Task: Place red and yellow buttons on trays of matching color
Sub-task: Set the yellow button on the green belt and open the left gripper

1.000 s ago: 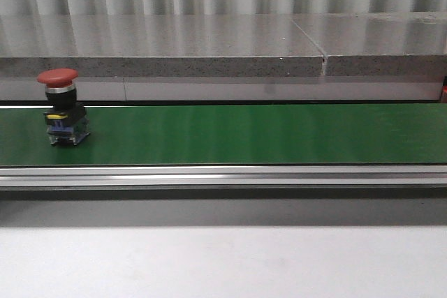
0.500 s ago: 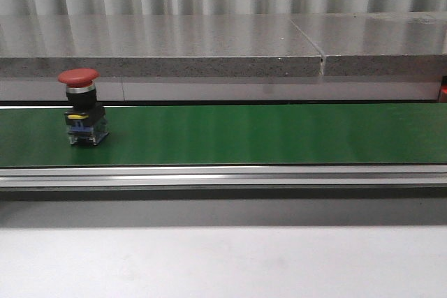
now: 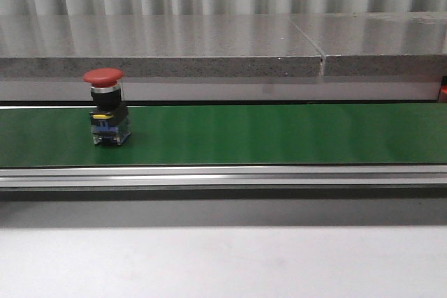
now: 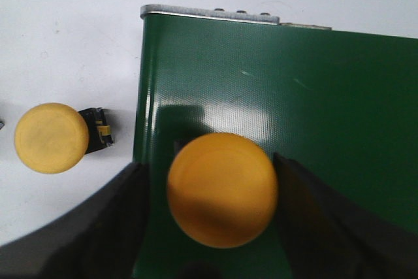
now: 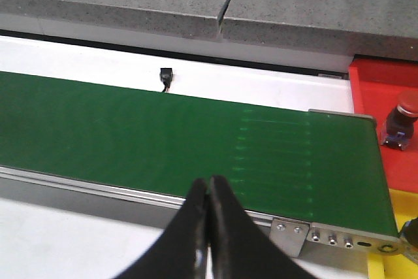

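A red button (image 3: 106, 106) with a black base stands upright on the green belt (image 3: 279, 134) in the front view, left of the middle. In the left wrist view a yellow button (image 4: 222, 189) stands at the belt's end (image 4: 294, 96) between the fingers of my left gripper (image 4: 212, 174), which is open: belt shows between the cap and one finger (image 4: 134, 194). A second yellow button (image 4: 51, 138) lies on the white table beside the belt. My right gripper (image 5: 209, 184) is shut and empty over the belt's near rail. Another red button (image 5: 400, 119) sits on the red tray (image 5: 379, 89); a yellow tray corner (image 5: 392, 262) shows beside it.
A grey stone ledge (image 3: 209, 47) runs behind the belt. A silver rail (image 3: 223, 176) edges its near side, with white table (image 3: 223, 263) in front. A small black sensor (image 5: 166, 76) sits at the belt's far edge.
The red button has travelled to the right along the belt, still upright. Nothing else in the front view has moved.
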### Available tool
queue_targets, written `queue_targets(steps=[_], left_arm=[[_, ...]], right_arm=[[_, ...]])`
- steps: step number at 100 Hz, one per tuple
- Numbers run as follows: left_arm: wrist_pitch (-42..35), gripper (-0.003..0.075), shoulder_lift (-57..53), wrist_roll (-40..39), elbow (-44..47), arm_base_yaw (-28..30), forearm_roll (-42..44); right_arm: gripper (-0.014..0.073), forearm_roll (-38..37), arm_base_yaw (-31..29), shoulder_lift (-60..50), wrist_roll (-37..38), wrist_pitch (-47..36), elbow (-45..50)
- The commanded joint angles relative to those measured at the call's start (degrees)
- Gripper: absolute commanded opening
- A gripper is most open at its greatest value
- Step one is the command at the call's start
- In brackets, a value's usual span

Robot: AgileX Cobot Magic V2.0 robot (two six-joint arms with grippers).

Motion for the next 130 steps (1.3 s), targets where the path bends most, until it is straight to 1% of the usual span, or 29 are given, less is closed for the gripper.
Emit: queue_targets(steps=[1, 4, 14, 32, 37, 41, 46, 51, 56, 58, 60, 65, 66, 67, 68, 82, 94, 111, 130], left_arm=[[-1.27, 0.0539, -2.24, 0.08, -1.66, -0.39, -1.53], [-1.42, 0.0549, -2.37, 0.08, -1.66, -0.39, -1.76], [-1.92, 0.0547, -3.89, 0.68, -1.66, -0.78, -2.99], [-4.03, 0.0547, -9.78, 0.95, -1.66, -3.91, -3.12], [-4.47, 0.0540, -11.95, 0.95, -1.53, -5.01, -3.12], [-4.83, 0.0514, -13.29, 0.95, -1.10, -6.12, -3.12], [-5.27, 0.0456, -15.06, 0.95, -0.39, -7.72, -3.12], [-6.10, 0.0369, -17.06, 0.95, 0.63, -9.63, -3.12], [-6.99, 0.0245, -18.73, 0.95, 1.90, -11.38, -3.12], [-7.48, 0.0212, -19.19, 0.95, 2.48, -12.10, -3.12], [-7.94, 0.0146, -20.09, 0.95, 3.28, -12.81, -3.12], [-8.90, 0.0048, -21.38, 0.95, 4.42, -14.30, -3.12], [-9.13, 0.0001, -21.97, 0.95, 4.79, -14.70, -3.12], [-9.13, 0.0001, -21.97, 0.95, 4.96, -14.90, -3.12], [-9.25, -0.0022, -22.35, 0.95, 5.14, -15.09, -3.12], [-9.68, -0.0020, -26.10, 0.95, 8.85, -18.01, -3.01], [-11.55, -0.0020, -30.58, 0.95, 12.82, -19.04, -3.01], [-13.62, -0.0020, -38.30, 0.95, 19.14, -19.28, -3.01], [-13.65, -0.0020, -48.35, 0.95, 26.25, -19.28, -3.01]], right_arm=[[-0.0067, -0.55, -0.10, 0.35, -0.54, -4.19, -1.39], [-0.0067, -0.55, -0.10, 0.35, -0.54, -4.19, -1.39], [-0.0067, -0.55, -0.10, 0.35, -0.54, -4.19, -1.39], [-0.0067, -0.55, -0.10, 0.35, -0.54, -4.19, -1.39], [-0.0067, -0.55, -0.10, 0.35, -0.54, -4.19, -1.39], [-0.0067, -0.55, -0.10, 0.35, -0.54, -4.19, -1.39], [-0.0067, -0.55, -0.10, 0.35, -0.54, -4.19, -1.39], [-0.0067, -0.55, -0.10, 0.35, -0.54, -4.19, -1.39], [-0.0067, -0.55, -0.10, 0.35, -0.54, -4.19, -1.39], [-0.0067, -0.55, -0.10, 0.35, -0.54, -4.19, -1.39], [-0.0067, -0.55, -0.10, 0.35, -0.54, -4.19, -1.39], [-0.0067, -0.55, -0.10, 0.35, -0.54, -4.19, -1.39], [-0.0067, -0.55, -0.10, 0.35, -0.54, -4.19, -1.39], [-0.0067, -0.55, -0.10, 0.35, -0.54, -4.19, -1.39], [-0.0067, -0.55, -0.10, 0.35, -0.54, -4.19, -1.39], [-0.0067, -0.55, -0.10, 0.35, -0.54, -4.19, -1.39], [-0.0067, -0.55, -0.10, 0.35, -0.54, -4.19, -1.39], [-0.0067, -0.55, -0.10, 0.35, -0.54, -4.19, -1.39], [-0.0067, -0.55, -0.10, 0.35, -0.54, -4.19, -1.39]])
